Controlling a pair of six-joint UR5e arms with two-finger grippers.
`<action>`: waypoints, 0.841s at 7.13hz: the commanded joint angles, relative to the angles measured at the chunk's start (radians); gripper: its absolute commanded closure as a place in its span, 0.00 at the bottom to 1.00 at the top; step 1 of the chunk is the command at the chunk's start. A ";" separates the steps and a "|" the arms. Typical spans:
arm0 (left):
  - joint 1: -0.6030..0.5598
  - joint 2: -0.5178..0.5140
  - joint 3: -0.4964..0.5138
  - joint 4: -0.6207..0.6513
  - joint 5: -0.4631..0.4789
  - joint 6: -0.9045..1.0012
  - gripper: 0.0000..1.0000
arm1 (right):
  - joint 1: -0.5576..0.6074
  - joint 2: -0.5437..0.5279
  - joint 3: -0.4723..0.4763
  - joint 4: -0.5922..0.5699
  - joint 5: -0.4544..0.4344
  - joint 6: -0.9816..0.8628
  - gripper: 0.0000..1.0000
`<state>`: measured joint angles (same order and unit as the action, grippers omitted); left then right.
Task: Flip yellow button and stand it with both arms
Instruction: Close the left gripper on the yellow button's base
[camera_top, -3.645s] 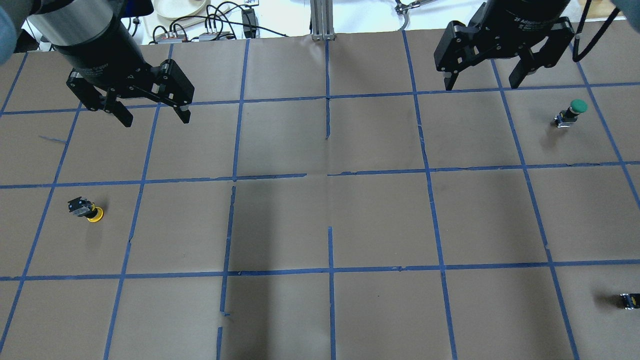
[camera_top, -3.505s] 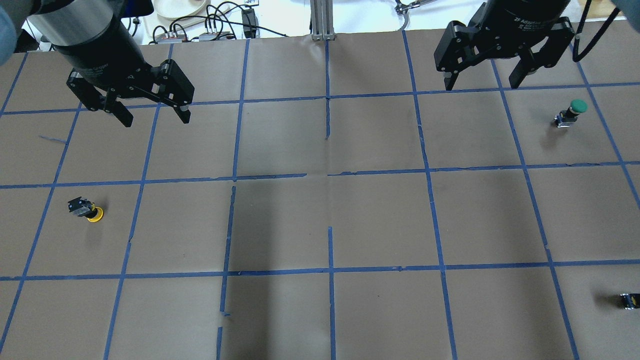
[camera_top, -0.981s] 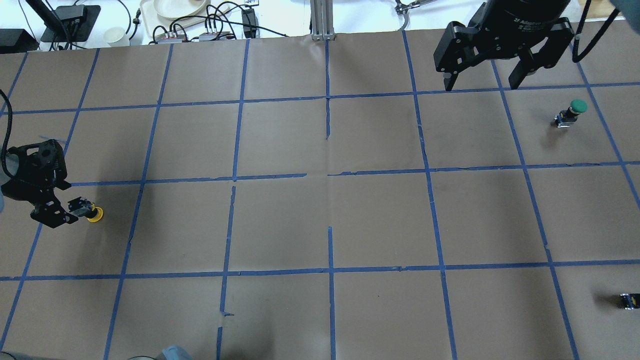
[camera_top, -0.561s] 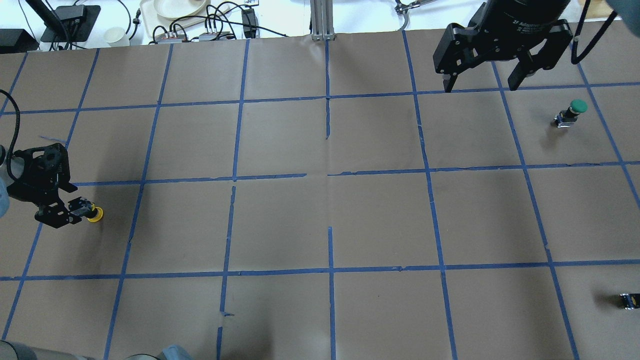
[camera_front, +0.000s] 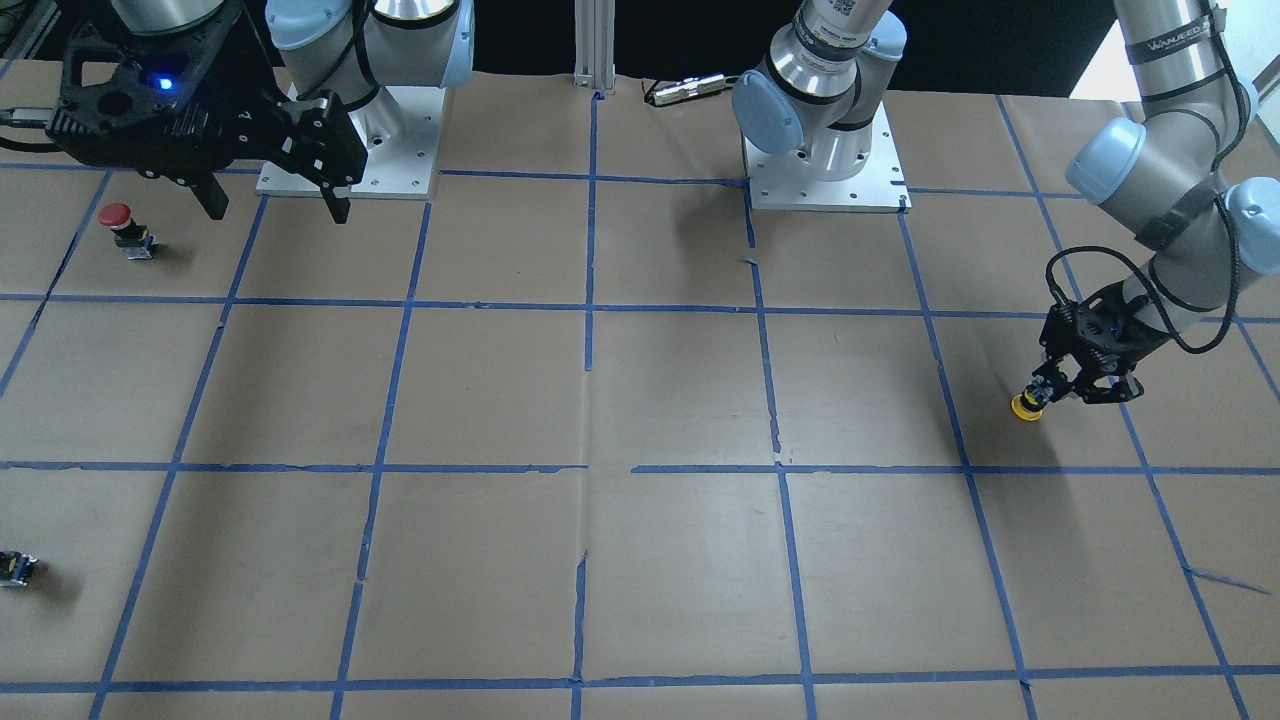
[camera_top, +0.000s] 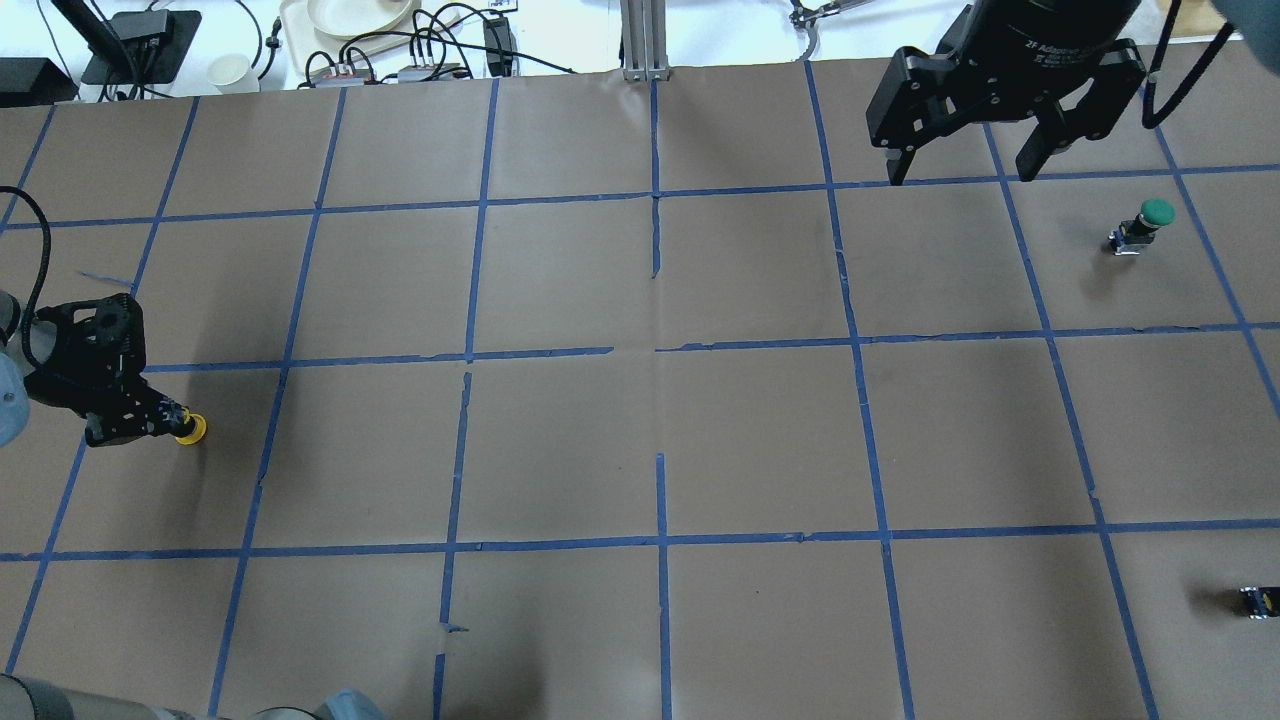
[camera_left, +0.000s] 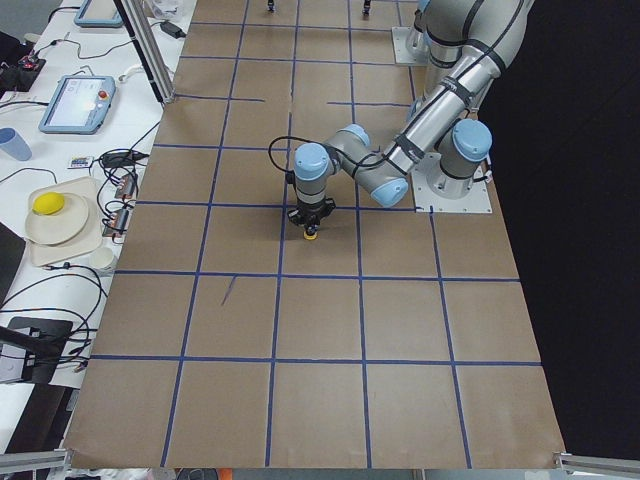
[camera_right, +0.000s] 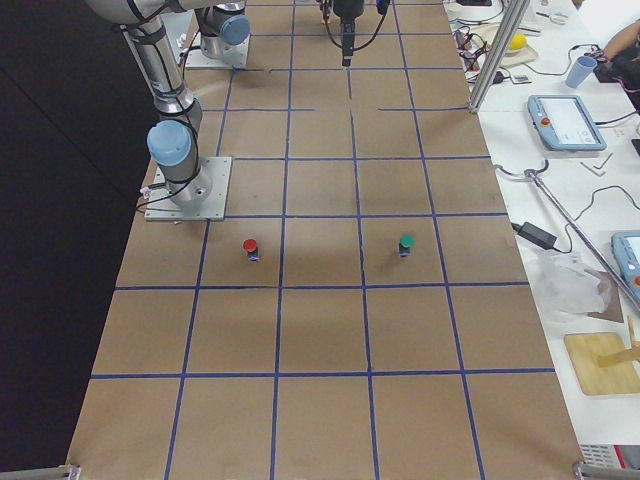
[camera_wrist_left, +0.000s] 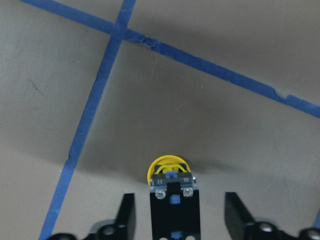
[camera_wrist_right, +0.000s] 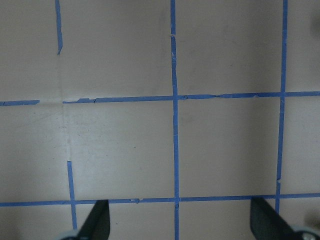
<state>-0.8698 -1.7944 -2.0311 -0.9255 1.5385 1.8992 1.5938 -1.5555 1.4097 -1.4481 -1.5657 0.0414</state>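
Observation:
The yellow button (camera_top: 190, 429) stands upside down on the brown paper at the table's left, with its cap pointing away from my left gripper. It also shows in the front view (camera_front: 1025, 407) and the exterior left view (camera_left: 312, 235). My left gripper (camera_top: 160, 418) is low at the table and open. In the left wrist view its fingers (camera_wrist_left: 127, 216) stand on either side of the button's black base (camera_wrist_left: 175, 210), with a gap on each side. My right gripper (camera_top: 960, 170) is open and empty, high over the far right of the table. It also shows in the front view (camera_front: 277, 208).
A green-capped button (camera_top: 1157, 212) stands at the right. A red-capped button (camera_front: 118, 215) shows in the front view. A tiny dark block (camera_top: 1258, 600) lies at the right edge. Cables and plates (camera_top: 350, 15) lie beyond the far edge. Blue tape divides the paper into squares.
My left gripper has come down from high up to table level and moved in along the yellow button, so its fingers now straddle the base. The right gripper has stayed almost still.

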 joint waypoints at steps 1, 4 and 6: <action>0.000 0.001 0.006 0.001 -0.005 -0.005 0.89 | 0.000 0.000 0.000 0.000 0.000 0.000 0.00; -0.017 0.038 0.018 -0.184 -0.142 -0.091 0.93 | 0.000 0.002 0.000 0.000 0.001 0.000 0.00; -0.075 0.056 0.069 -0.340 -0.288 -0.298 0.94 | -0.006 0.002 0.002 -0.012 0.000 -0.002 0.00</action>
<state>-0.9029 -1.7562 -1.9911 -1.1528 1.3378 1.7228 1.5918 -1.5529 1.4101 -1.4576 -1.5657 0.0411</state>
